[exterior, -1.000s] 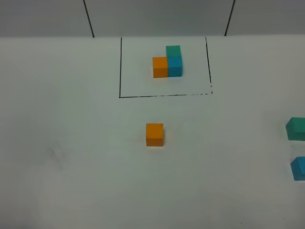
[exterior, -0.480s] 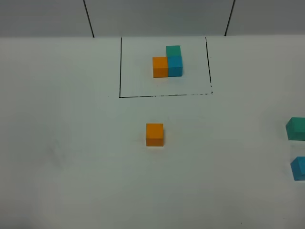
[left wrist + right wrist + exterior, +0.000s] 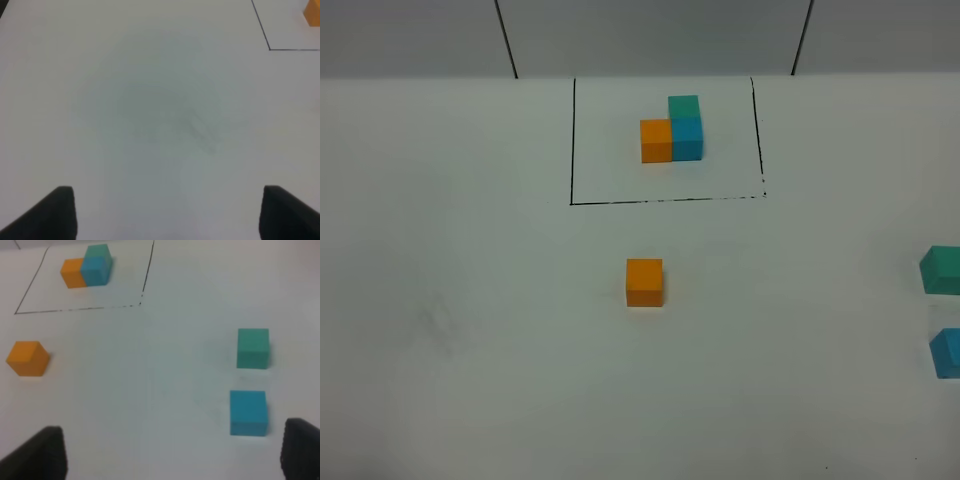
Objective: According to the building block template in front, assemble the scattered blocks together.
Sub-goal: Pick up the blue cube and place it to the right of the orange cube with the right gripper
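Note:
The building block template (image 3: 672,130) is an orange, a blue and a teal-green cube joined in an L inside a thin black drawn rectangle (image 3: 665,200) at the back middle; the right wrist view also shows the template (image 3: 86,267). Of the scattered blocks, the orange cube (image 3: 644,281) (image 3: 27,358) stands alone in front of the frame. At the far right edge are the teal-green cube (image 3: 942,270) (image 3: 253,348) and the blue cube (image 3: 948,352) (image 3: 248,412). My right gripper (image 3: 172,455) is open above the table, short of the blue cube. My left gripper (image 3: 170,212) is open over bare table. Neither arm shows in the high view.
The white table (image 3: 470,330) runs back to a pale wall with two dark slanted lines (image 3: 506,40) (image 3: 802,38). The left wrist view catches a corner of the drawn frame (image 3: 270,49) and a sliver of orange cube (image 3: 312,12) inside it.

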### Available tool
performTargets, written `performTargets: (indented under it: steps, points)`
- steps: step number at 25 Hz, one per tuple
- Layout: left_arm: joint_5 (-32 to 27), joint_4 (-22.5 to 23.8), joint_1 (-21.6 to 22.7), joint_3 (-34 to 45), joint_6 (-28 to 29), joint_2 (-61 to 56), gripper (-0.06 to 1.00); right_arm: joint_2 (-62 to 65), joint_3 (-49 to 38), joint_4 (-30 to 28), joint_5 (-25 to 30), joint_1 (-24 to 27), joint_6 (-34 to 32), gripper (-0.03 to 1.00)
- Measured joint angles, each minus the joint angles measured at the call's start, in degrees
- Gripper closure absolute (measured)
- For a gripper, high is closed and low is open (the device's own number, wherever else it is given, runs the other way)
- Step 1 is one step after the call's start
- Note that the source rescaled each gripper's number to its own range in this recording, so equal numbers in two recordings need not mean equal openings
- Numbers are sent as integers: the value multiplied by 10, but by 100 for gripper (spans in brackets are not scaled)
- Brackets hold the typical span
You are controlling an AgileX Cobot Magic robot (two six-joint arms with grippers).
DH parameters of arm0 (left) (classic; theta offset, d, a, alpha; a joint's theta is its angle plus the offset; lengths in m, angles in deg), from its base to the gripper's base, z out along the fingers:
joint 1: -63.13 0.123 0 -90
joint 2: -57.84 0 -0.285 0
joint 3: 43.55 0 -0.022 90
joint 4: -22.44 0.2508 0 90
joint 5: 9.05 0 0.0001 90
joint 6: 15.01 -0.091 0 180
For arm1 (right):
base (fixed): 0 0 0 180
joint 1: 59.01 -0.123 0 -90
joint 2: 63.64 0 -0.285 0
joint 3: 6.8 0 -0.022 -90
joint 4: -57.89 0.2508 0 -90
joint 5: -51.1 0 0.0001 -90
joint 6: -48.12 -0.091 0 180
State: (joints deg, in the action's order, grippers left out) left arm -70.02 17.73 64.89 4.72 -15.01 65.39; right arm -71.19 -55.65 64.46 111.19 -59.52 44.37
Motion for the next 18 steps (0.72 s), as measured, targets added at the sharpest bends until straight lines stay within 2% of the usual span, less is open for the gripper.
performTargets:
  steps: [4, 9, 13, 18]
  points:
    - [0, 0, 0, 0, 0, 0, 35, 0, 2, -6, 6, 0, -5, 23]
    - [0, 0, 0, 0, 0, 0, 35, -28, 19, 3, 45, 0, -25, 23]
    - [0, 0, 0, 0, 0, 0, 35, -158, 34, 17, 48, 0, -25, 23]
    - [0, 0, 0, 0, 0, 0, 35, -398, 80, 12, 7, 0, -18, 23]
